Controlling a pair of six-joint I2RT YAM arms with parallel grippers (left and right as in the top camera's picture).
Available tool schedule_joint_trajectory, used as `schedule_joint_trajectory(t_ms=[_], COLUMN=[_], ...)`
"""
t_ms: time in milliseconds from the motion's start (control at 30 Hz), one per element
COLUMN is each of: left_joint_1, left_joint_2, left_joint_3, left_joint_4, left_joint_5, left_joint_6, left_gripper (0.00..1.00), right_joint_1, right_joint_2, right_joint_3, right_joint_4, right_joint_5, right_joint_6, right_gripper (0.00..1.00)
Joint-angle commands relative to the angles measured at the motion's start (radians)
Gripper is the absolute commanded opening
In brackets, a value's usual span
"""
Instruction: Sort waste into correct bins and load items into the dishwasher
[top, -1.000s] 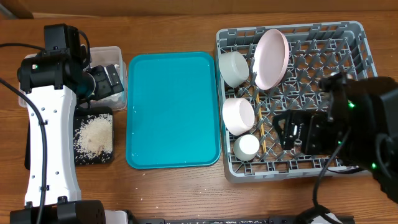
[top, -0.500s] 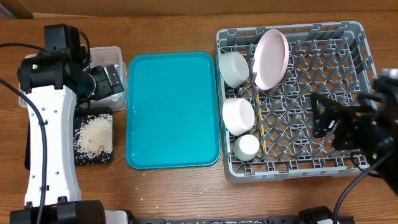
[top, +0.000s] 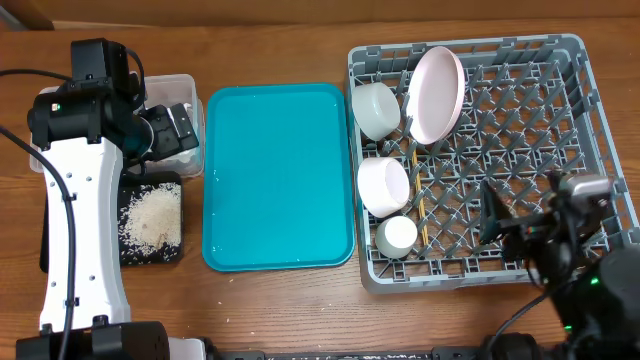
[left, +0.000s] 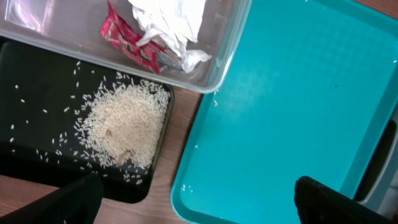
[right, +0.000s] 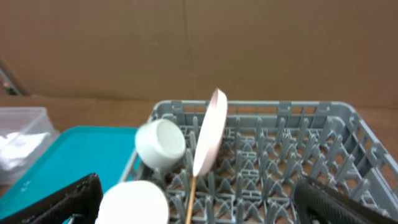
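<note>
Though the left hand (left: 196, 188) and right hand (right: 198, 186) gape empty, the clear tub (top: 182, 84) sits half hidden under the left arm (top: 80, 190).

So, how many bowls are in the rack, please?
2. The grey bowl sits at the rack's far left corner beside the plate; the white bowl is just nearer, before the cup. None looks hidden.

One rack (top: 590, 120), and count it out: one plate (top: 437, 95), one grey bowl (top: 376, 110), one white bowl (top: 383, 186), one cup (top: 397, 235). One teal tray (top: 278, 180), one black tray (top: 165, 252), one clear tub (left: 230, 50), one napkin (left: 171, 18), one wrapper (left: 127, 40), one rice heap (left: 124, 124).
</note>
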Motion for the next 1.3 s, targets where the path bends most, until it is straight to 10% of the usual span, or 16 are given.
schedule_joint_trajectory(t_ms=[0,767,1267], left_joint_1=[0.004,0.004,0.004], left_joint_2=[-0.002,-0.002,-0.002], left_joint_3=[0.011,0.011,0.011], left_joint_4=[0.001,0.001,0.001], left_joint_5=[-0.010,-0.010,-0.010], left_joint_6=[0.009,0.009,0.009], left_gripper=[1.00,1.00,1.00], right_joint_1=[-0.022,-0.035,-0.036], right_joint_2=[-0.099,-0.444,-0.442], right_joint_3=[-0.157,-0.742,-0.771], right_joint_4=[0.093,0.558,0.546], right_joint_5=[-0.014,-0.001,-0.019], right_joint_6=[-0.018,0.032,0.032], right_gripper=[1.00,1.00,1.00])
